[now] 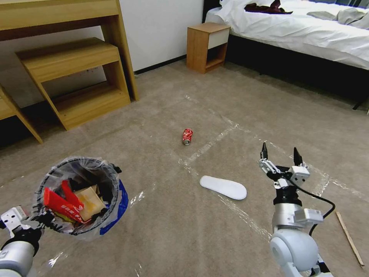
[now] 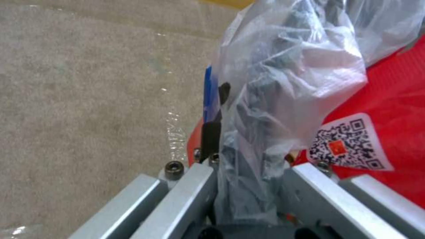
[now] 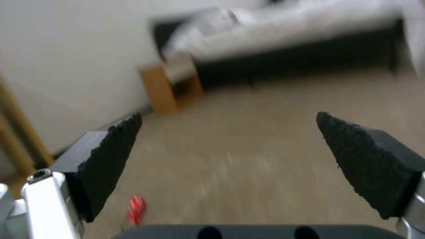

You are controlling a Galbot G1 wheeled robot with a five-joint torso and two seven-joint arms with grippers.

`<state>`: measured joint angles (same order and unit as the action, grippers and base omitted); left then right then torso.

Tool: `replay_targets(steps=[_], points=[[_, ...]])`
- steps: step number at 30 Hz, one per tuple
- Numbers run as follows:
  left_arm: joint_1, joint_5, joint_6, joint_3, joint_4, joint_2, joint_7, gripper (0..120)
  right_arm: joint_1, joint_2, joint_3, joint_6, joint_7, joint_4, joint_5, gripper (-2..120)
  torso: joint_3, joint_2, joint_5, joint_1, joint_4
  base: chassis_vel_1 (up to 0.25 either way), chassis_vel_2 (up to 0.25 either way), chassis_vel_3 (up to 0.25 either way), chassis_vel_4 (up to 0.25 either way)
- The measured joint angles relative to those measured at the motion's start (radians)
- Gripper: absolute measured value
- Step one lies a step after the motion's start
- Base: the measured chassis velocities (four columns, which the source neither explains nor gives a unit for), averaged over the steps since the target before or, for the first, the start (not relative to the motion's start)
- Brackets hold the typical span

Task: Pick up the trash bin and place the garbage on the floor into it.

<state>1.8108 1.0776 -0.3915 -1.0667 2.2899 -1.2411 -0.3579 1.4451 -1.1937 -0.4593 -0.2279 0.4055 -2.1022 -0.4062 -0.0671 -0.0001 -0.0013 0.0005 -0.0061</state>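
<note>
Nearest the robot, at the lower left of the head view, the left gripper [image 1: 42, 223] is clamped on the near rim of the trash bin [image 1: 115, 192], holding it tilted with its mouth turned up toward the camera. In the left wrist view the left gripper's metal jaws pinch the dark rim together with the crinkly clear plastic bag [image 2: 283, 86] that lines it, a strip of the bin's blue patch showing just past them. Inside the bin lie red wrappers [image 1: 61, 204], one of them bearing a white square code label, and a brown cardboard piece [image 1: 90, 200]. At the lower right, the right gripper [image 1: 280, 154] is raised on its arm above the floor [image 1: 173, 231] with its two dark pointed fingers [image 3: 111, 159] spread wide apart and nothing between them. Off to its right, close to the picture's edge, a wooden stick [image 1: 349, 238] lies on the carpet. A little farther out, between the two arms, a white insole [image 1: 223, 187] rests flat across one of the shiny tape strips [image 1: 209, 145]. Beyond it, a crushed red can [image 1: 187, 136] lies on its side on bare carpet, well apart from the insole. At the far end stand a wooden desk [image 1: 77, 57] on the left, a small bedside table [image 1: 207, 46], and a bed [image 1: 300, 34] with white sheets.
</note>
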Motion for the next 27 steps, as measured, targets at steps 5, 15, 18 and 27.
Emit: replay_targets(steps=[5,15,18,27], points=[[-0.005,-0.003,0.0,0.004,-0.009,0.0,0.0,0,-0.005,0.042,0.001,0.158,0.151,-0.027,-0.224,100,0.0,0.0,-0.0001,0.0,0.0,0.0,0.0,0.0,0.0],[-0.015,-0.016,-0.003,0.015,-0.027,-0.019,-0.001,0,0.004,0.023,-0.003,0.364,0.398,0.029,-0.629,100,0.0,0.0,0.0,0.0,0.0,0.0,0.0,0.0,0.0],[-0.015,-0.016,-0.004,0.012,-0.03,-0.018,-0.001,0,0.005,0.014,-0.002,0.364,0.401,0.074,-0.642,100,0.0,0.0,0.0001,0.0,-0.0001,0.0,0.0,0.0,0.0],[-0.028,-0.017,-0.004,0.014,-0.055,-0.021,-0.001,0,-0.025,-0.022,0.028,0.372,0.388,0.174,-0.712,100,0.0,0.0,-0.0002,0.0,-0.0002,0.0,0.0,0.0,0.0]])
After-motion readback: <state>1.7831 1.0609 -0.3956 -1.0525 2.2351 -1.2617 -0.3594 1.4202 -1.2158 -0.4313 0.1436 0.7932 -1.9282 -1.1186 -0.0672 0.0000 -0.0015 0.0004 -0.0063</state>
